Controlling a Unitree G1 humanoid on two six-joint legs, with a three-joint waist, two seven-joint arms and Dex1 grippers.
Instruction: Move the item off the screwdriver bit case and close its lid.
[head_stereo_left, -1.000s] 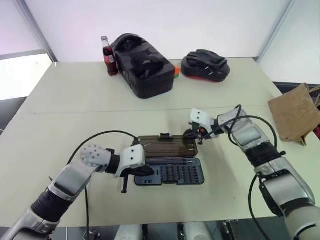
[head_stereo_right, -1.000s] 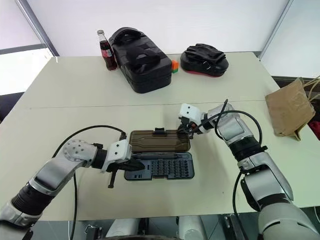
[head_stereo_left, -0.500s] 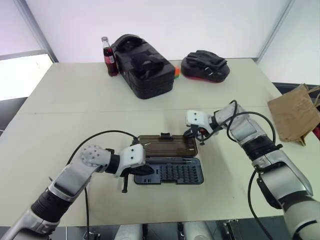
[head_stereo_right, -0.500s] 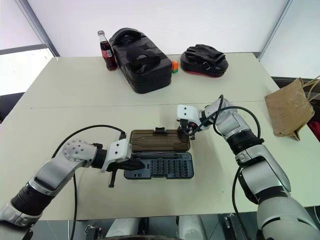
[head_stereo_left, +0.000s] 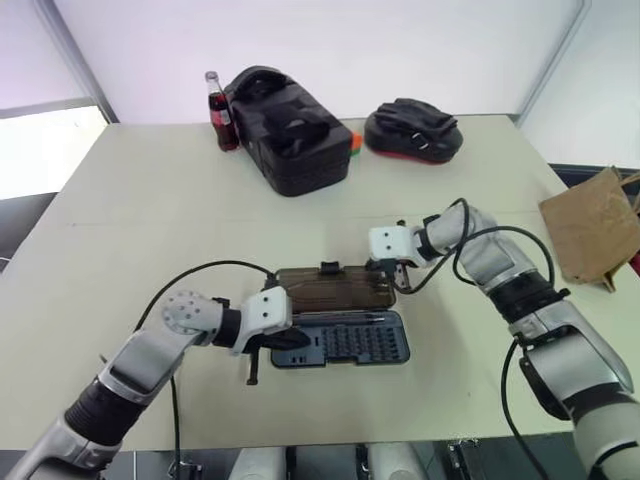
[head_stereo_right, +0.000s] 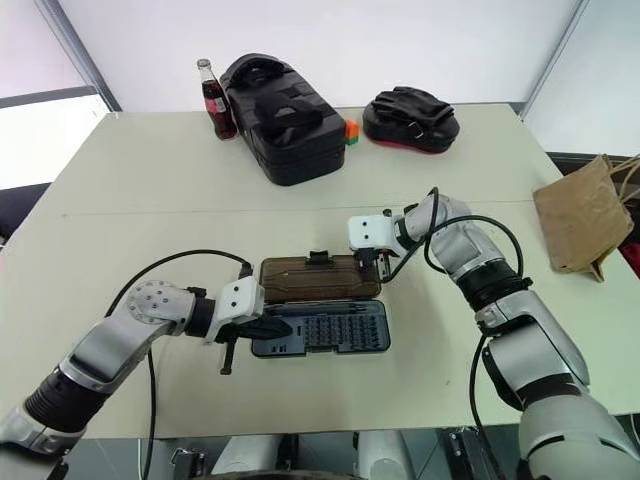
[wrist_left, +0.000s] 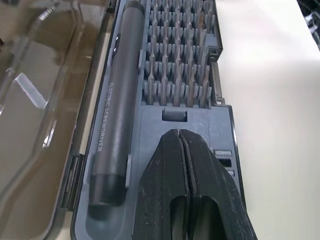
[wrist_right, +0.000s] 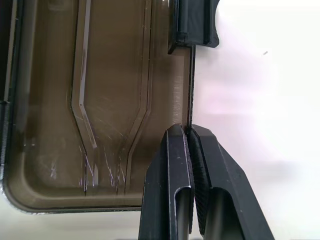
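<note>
- Right up close: pressing down on the left end of the screwdriver bit case (head_stereo_left: 345, 342) with the left gripper (wrist_left: 181, 135), fingers squeezed together and nothing between them.
- Resting those tips on the grey tray just beside the electric screwdriver (wrist_left: 115, 115), which lies in its slot along the hinge side, with rows of bits (wrist_left: 177, 65) standing next to it.
- Sitting open near the front middle of the table (head_stereo_left: 150, 220), case with its smoky lid (head_stereo_left: 330, 287) folded back behind the tray.
- Over on the right: pinching the lid's far edge with the right gripper (wrist_right: 186, 131), fingers clamped on the rim just short of the black latch (wrist_right: 195, 25).
- Hard to tell whether that edge is off the table.
- Off to the right edge: brown paper bag (head_stereo_left: 590, 225).
- Way at the back: black tool bag (head_stereo_left: 290, 130), cola bottle (head_stereo_left: 218, 100) touching its left side, black-and-red padded mitt (head_stereo_left: 412, 128) well apart to the right.
</note>
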